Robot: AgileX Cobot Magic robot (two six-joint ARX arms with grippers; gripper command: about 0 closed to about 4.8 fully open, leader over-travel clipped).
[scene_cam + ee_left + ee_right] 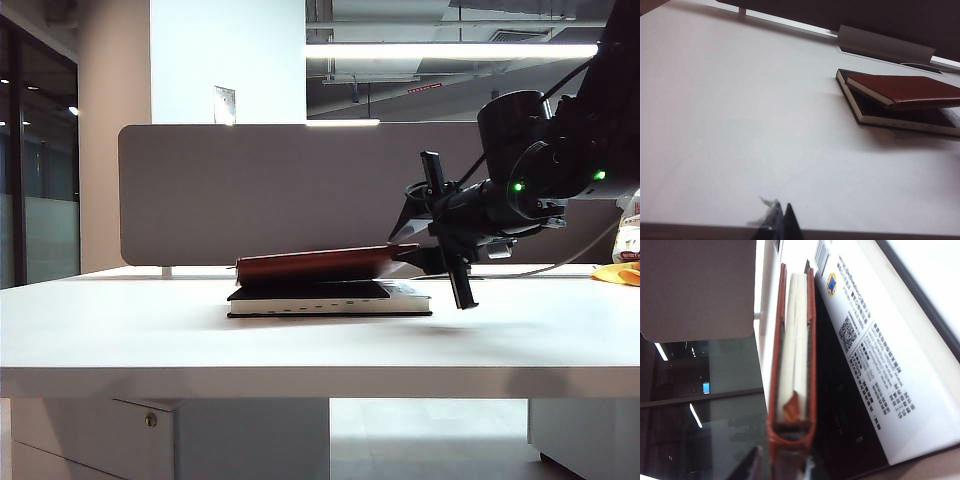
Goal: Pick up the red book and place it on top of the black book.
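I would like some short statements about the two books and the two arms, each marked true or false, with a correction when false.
1. The red book is above the black book. True.
2. The right gripper is at the end of the red book. True; its jaws are closed on that end.
3. The red book lies flat on the black book. False; it is tilted, with the gripped end raised.
4. The left gripper holds the black book. False; it is away from both books, over bare table.
5. The black book stands upright. False; it lies flat on the table.

black arm [540, 150] (green lights, dark cables)
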